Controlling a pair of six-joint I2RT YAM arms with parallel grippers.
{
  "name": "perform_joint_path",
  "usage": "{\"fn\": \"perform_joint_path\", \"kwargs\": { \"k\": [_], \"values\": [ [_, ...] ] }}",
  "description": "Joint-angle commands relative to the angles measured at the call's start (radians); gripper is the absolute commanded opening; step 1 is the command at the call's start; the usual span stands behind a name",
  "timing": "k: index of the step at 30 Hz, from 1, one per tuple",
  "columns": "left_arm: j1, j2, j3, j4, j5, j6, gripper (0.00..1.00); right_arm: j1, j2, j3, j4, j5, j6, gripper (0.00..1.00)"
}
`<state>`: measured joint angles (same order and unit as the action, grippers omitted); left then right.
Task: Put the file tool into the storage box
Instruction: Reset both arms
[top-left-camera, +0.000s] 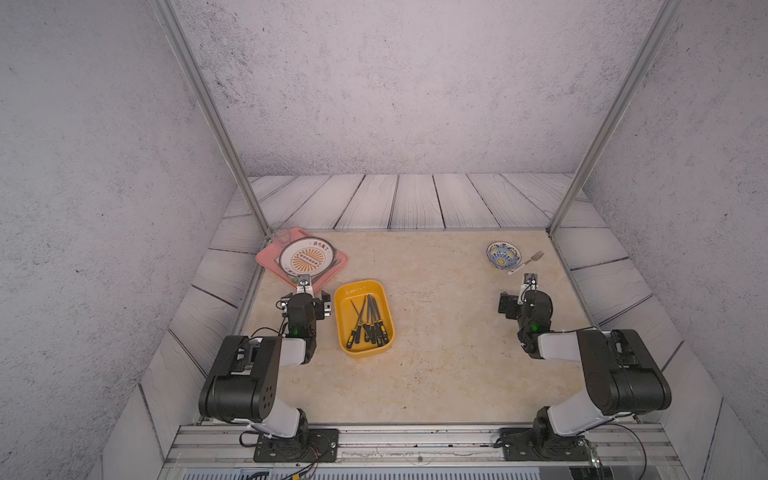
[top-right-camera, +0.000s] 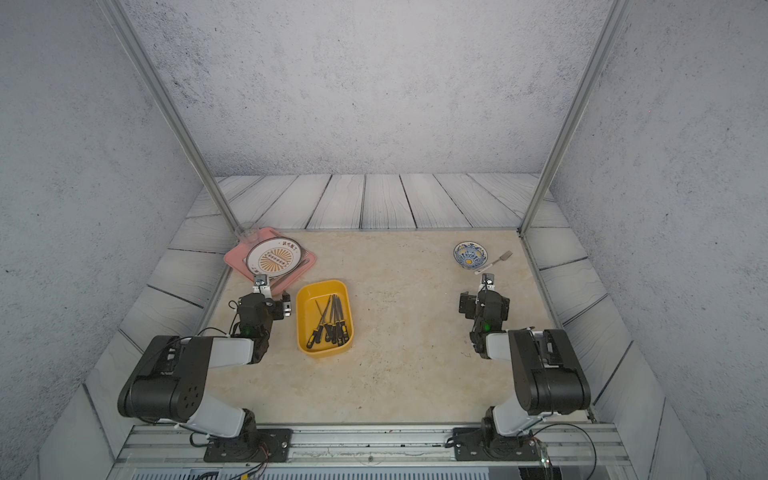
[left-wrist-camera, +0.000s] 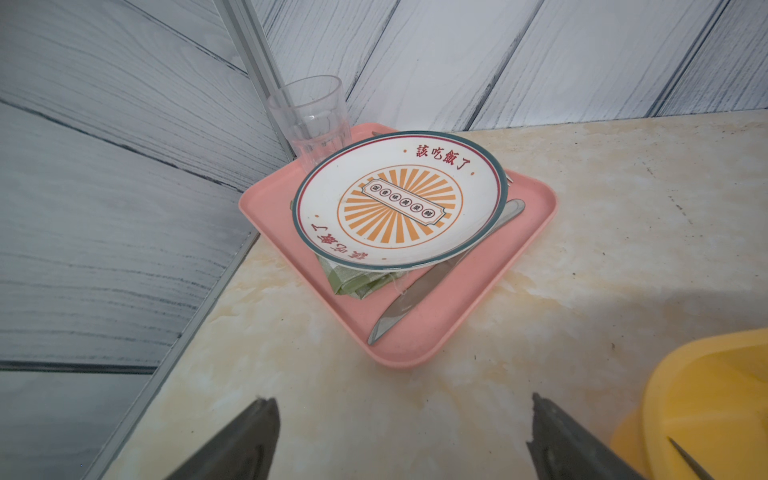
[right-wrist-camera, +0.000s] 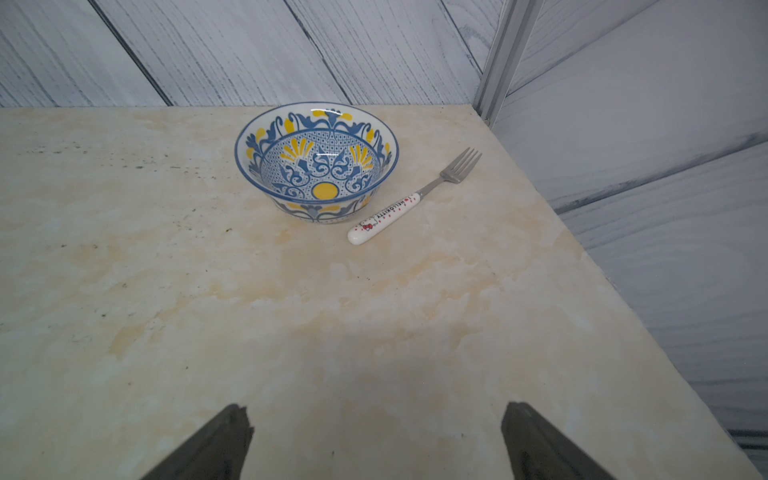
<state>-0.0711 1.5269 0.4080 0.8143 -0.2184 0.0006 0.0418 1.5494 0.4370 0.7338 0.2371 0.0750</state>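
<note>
A pink tray sits at the far left corner of the table, carrying a printed plate. Far right stand a blue-and-yellow bowl and a fork just beside it. Nothing lies between either arm and the yellow storage box, which is left of centre with the files inside it, black-and-yellow handles toward the robot, tips fanned toward the far rim.

The left arm hangs just beside the box's left wall, its jaws wide apart and gripping nothing. The right arm is well apart from the box, near the bowl, jaws also spread over bare table.

The left wrist view adds what the top views barely show: a clear glass on the tray's far corner, a table knife and a folded green napkin partly under the plate, plus one corner of the box with a file tip. The right wrist view shows the fork's white printed handle.
</note>
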Motion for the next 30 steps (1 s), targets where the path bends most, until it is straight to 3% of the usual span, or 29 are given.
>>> {"fn": "perform_joint_path", "kwargs": {
  "k": [1,3,30],
  "values": [
    [0.035,0.012,0.045,-0.06,0.066,-0.017,0.98,-0.001,-0.02,0.017,-0.008,-0.007,0.006,1.0],
    [0.068,0.011,0.057,-0.081,0.128,-0.027,0.98,-0.002,-0.02,0.018,-0.009,-0.008,0.007,1.0],
    [0.058,0.006,0.047,-0.069,0.111,-0.024,0.98,-0.001,-0.022,0.016,-0.01,-0.008,0.008,1.0]
  ]
}}
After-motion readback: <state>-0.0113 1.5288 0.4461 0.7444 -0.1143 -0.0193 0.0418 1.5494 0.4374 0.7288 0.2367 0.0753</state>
